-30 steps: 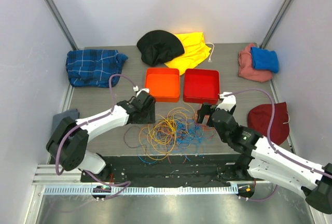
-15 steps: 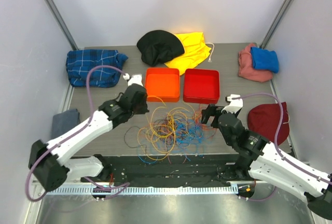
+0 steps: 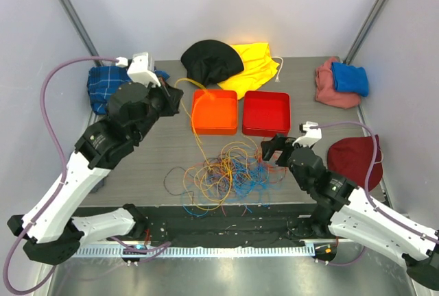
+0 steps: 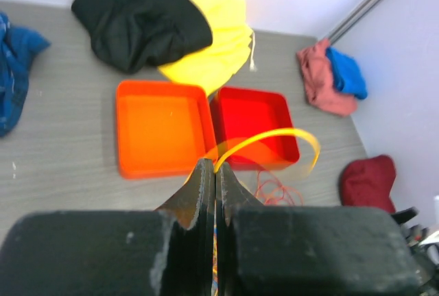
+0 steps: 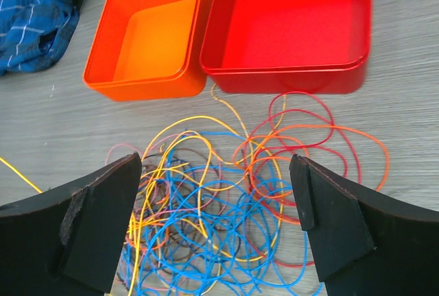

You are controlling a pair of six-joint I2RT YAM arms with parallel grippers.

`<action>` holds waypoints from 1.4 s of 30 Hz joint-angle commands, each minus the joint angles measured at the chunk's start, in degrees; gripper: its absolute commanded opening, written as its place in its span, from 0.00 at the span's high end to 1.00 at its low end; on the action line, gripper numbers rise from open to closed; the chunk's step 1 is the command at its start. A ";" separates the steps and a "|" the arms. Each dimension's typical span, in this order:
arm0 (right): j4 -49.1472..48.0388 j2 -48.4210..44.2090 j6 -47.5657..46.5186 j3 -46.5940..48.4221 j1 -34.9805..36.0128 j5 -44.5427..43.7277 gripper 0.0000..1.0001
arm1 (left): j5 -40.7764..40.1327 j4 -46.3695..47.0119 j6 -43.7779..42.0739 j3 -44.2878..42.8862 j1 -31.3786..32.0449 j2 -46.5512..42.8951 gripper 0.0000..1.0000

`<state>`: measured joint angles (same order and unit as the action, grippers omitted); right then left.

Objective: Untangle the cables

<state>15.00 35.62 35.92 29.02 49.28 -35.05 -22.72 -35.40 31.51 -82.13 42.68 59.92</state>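
Top external: cables (image 3: 226, 173) – tangled pile, mid tabletop (image 3: 137, 145), just front of orange tray (image 3: 215, 111) & red tray (image 3: 266, 113). Left claw (image 4: 215, 173): clenched on yellow cable (image 4: 274, 133), high above tabletop; strand runs down to pile. Right claw (image 5: 216, 227): released, wide, over pile's rt edge.

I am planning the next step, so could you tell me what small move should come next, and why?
Probably raise the left gripper higher: it is shut on a yellow cable whose lower end runs into the pile of cables, so that strand is not free yet.
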 commanded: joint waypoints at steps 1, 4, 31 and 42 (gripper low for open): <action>-1.56 2.79 0.73 4.03 0.12 3.23 0.00 | -0.92 -0.38 -4.69 -9.07 0.21 2.13 1.00; -1.29 3.41 0.82 4.73 0.12 4.55 0.00 | -1.62 0.50 -7.24 -13.04 0.21 4.31 1.00; 13.11 -6.26 1.08 12.47 0.12 0.25 0.00 | -10.60 5.60 -12.45 -23.79 -5.92 30.07 1.00; 14.26 -7.49 1.96 10.80 0.12 -0.72 0.00 | -7.78 13.34 -9.36 -13.32 -10.16 34.29 1.00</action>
<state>29.26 28.56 37.08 39.55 49.28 -34.09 -31.70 -28.08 20.93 -95.79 32.03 92.92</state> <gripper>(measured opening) 0.996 0.016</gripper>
